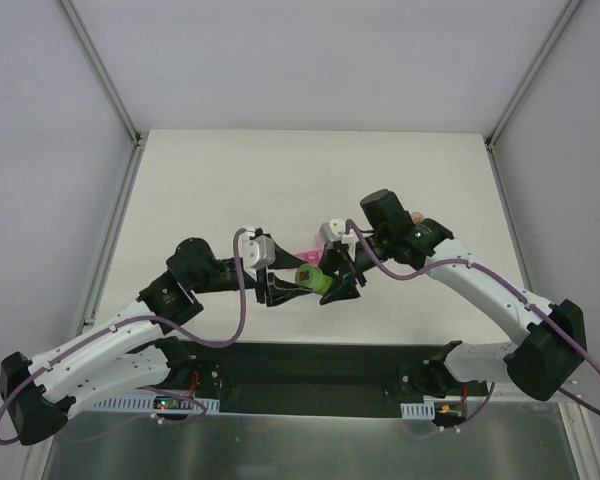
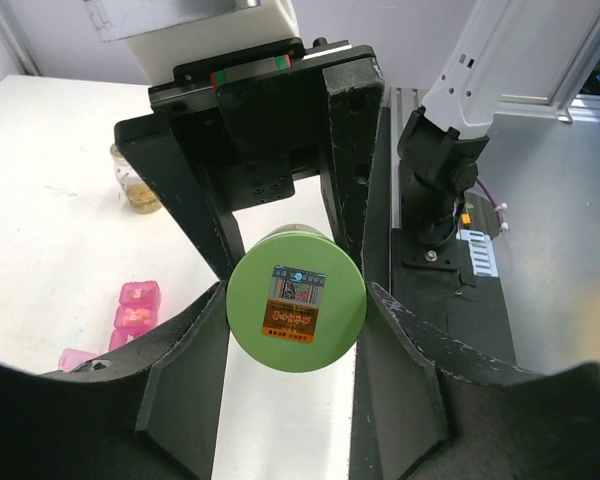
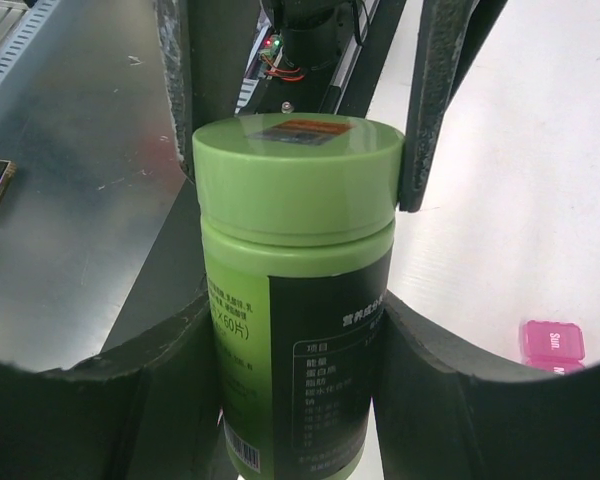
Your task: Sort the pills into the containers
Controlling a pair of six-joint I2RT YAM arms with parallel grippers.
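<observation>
Most of the pink pill strip (image 2: 132,315) is hidden. From above only a bit of pink peeks out behind the two grippers, in the middle of the white table (image 1: 280,180). The left wrist view shows a few of its little square boxes, one after another, and the black finger cuts off the rest. The right wrist view shows one box at the edge, with "Sun" on its lid, and part of a second just below it. The boxes seen line up in a row going away from that black finger, flat on the table. With so few showing, the way the whole strip points is hard to tell. Their lids look closed, so what is inside cannot be seen. The green bottle (image 3: 280,250) is up in the air between the arms, lying on its side. Its round lid (image 2: 296,305) faces the left arm. The right gripper (image 3: 292,320) squeezes the bottle's body. The left gripper (image 1: 298,284) has a finger on each side of the lid, touching it. A small clear jar (image 2: 135,185) with brown bits stands farther off, and they are too small to name
</observation>
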